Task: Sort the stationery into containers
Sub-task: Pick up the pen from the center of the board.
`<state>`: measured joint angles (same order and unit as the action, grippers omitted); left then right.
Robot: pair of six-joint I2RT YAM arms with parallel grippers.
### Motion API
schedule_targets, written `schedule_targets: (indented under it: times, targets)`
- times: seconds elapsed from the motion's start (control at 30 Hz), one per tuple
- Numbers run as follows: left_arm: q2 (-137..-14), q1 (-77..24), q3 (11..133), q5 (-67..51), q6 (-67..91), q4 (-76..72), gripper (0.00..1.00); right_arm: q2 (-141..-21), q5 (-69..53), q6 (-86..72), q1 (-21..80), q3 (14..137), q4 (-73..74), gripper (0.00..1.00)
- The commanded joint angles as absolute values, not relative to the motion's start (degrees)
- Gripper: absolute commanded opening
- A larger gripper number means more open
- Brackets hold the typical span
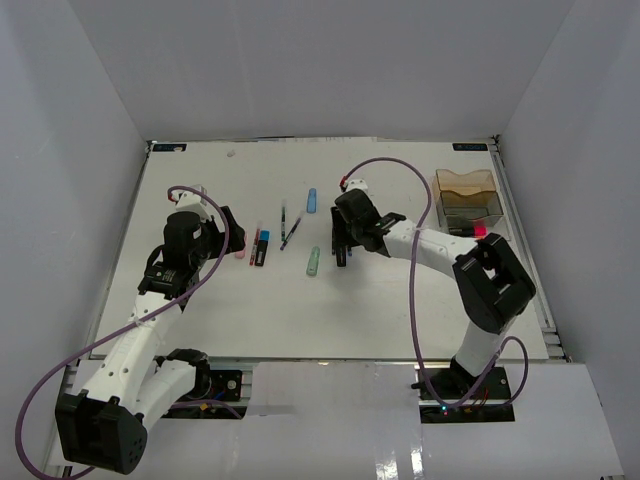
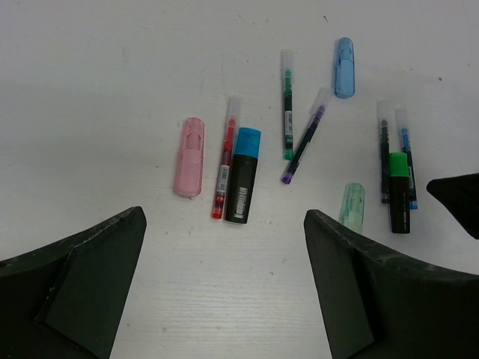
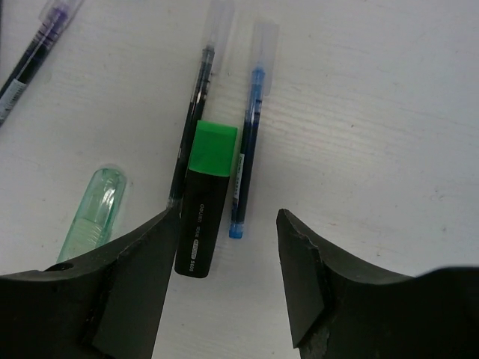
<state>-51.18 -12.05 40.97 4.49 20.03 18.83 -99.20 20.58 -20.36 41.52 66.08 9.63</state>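
Observation:
Stationery lies spread on the white table. In the left wrist view I see a pink piece (image 2: 189, 157), a red pen (image 2: 224, 161), a blue-capped marker (image 2: 242, 176), a green pen (image 2: 287, 105), a purple pen (image 2: 304, 138), a blue piece (image 2: 343, 57) and a mint piece (image 2: 352, 206). My left gripper (image 2: 224, 277) is open and empty, short of the blue-capped marker. My right gripper (image 3: 228, 247) is open, low over a green-capped marker (image 3: 202, 202) and a blue pen (image 3: 247, 157); their near ends lie between its fingers. An amber tray (image 1: 465, 183) and a clear tray (image 1: 472, 212) stand at the far right.
A black pen (image 3: 193, 120) lies against the green-capped marker's left side, with the mint piece (image 3: 93, 213) further left. White walls enclose the table on three sides. The right arm's elbow (image 1: 490, 280) reaches over the table near the trays.

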Motion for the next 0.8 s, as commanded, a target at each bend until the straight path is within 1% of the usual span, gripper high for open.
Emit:
schedule_targets:
  times: [0.0, 0.2, 0.5, 0.63, 0.77]
  targets:
    - [-50.4, -11.6, 40.9, 4.9, 20.0, 18.5, 0.98, -101.8, 23.6, -22.7, 42.8, 69.5, 12.0, 0.61]
    - [-50.4, -11.7, 41.0, 4.7, 20.2, 18.5, 0.98, -104.9, 23.4, -24.9, 44.0, 70.0, 12.8, 0.57]
    - [-50.3, -11.6, 41.0, 4.4, 20.2, 18.5, 0.98, -106.7, 23.2, -25.8, 46.0, 69.4, 12.2, 0.52]
    - [-50.3, -11.6, 41.0, 4.4, 20.2, 18.5, 0.98, -107.6, 23.5, -26.2, 46.5, 69.4, 12.3, 0.47]
    - [-50.1, -11.7, 41.0, 4.4, 20.2, 18.5, 0.98, -108.0, 23.6, -26.9, 46.8, 69.1, 12.0, 0.45]
